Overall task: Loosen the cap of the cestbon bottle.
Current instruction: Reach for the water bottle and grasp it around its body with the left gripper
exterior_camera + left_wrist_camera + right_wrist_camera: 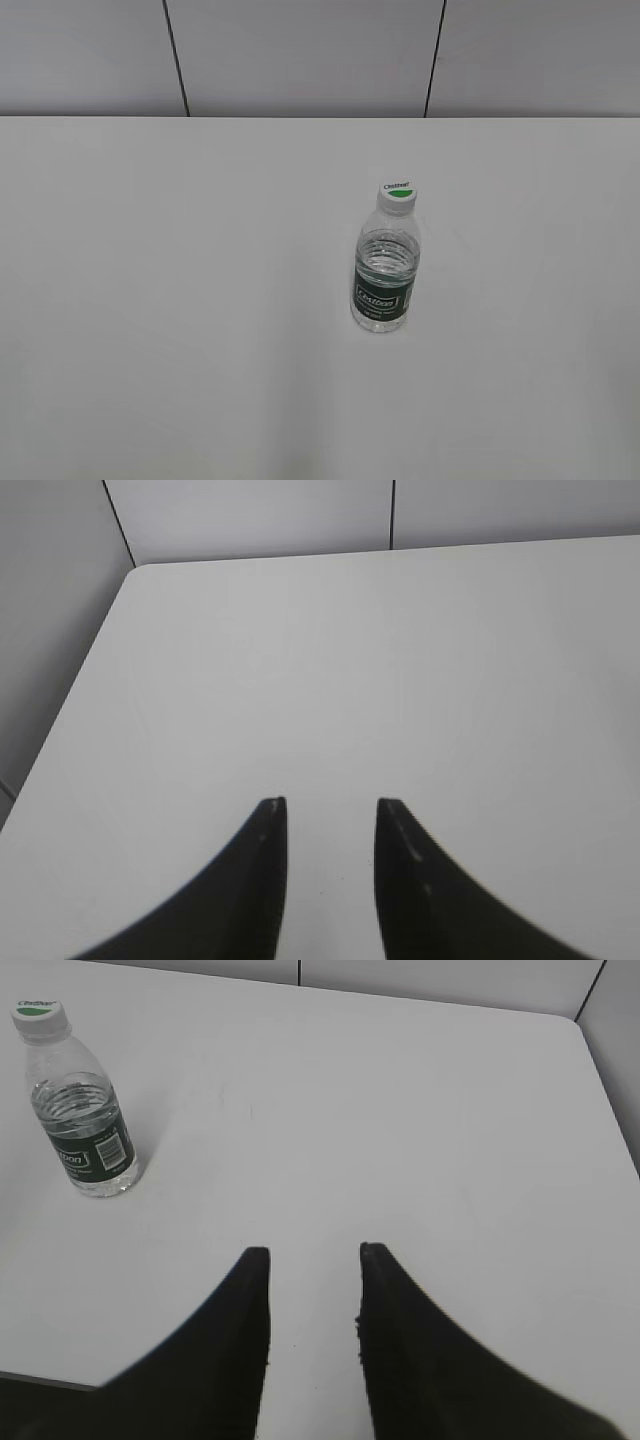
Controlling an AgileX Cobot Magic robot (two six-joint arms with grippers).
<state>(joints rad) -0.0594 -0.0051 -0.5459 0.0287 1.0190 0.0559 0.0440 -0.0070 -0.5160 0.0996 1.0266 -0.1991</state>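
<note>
The cestbon bottle (385, 270) stands upright on the white table, right of the middle in the exterior view. It is clear plastic with a dark green label band. Its white cap (397, 195) with a green half-disc mark sits on top. The bottle (85, 1130) and cap (40, 1018) also show at the upper left of the right wrist view. My right gripper (314, 1250) is open and empty, well to the right of and nearer than the bottle. My left gripper (331, 802) is open and empty over bare table; the bottle is out of its view. Neither gripper shows in the exterior view.
The white table (200, 300) runs back to a grey panelled wall (300, 55). The left wrist view shows the table's far left corner (140, 570). The right wrist view shows the far right corner (575, 1025) and the near edge (40, 1378).
</note>
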